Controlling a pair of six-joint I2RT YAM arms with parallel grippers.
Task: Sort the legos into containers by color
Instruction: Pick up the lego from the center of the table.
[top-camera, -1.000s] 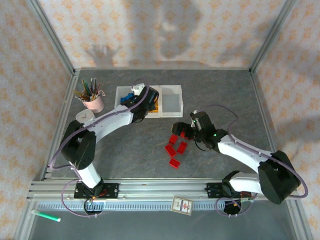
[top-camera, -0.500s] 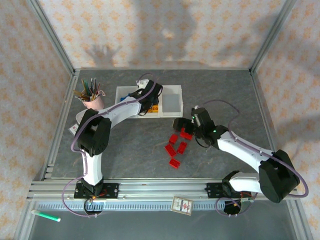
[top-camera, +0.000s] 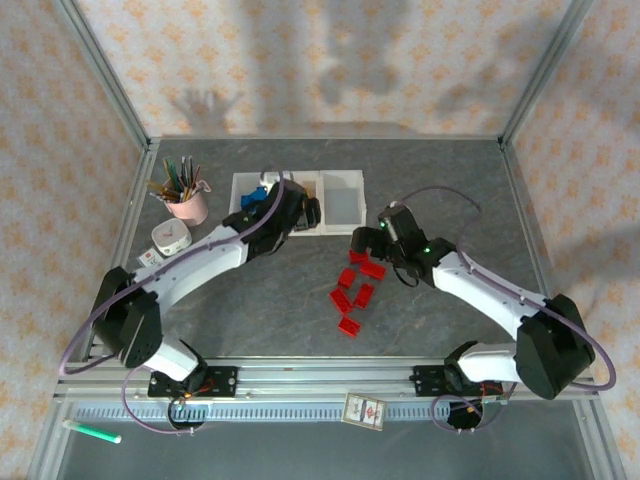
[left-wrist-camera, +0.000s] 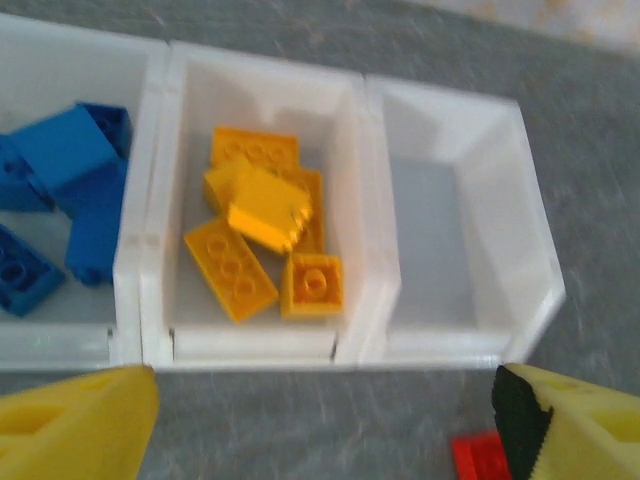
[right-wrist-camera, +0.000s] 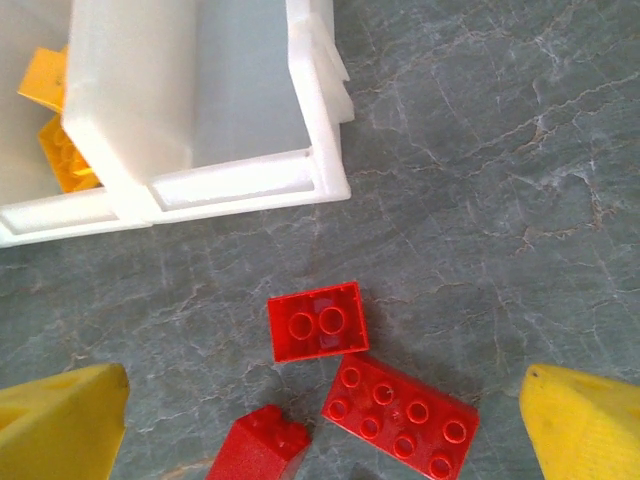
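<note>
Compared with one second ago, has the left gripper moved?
Yes. The left gripper has drawn back from over the containers toward the arm bases, to their near wall.

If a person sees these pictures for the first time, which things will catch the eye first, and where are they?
First, the red bricks scattered on the grey table, on the near side of the white tray. Then the tray itself: blue bricks in its left bin, yellow bricks in the middle one, and the right bin bare.
</note>
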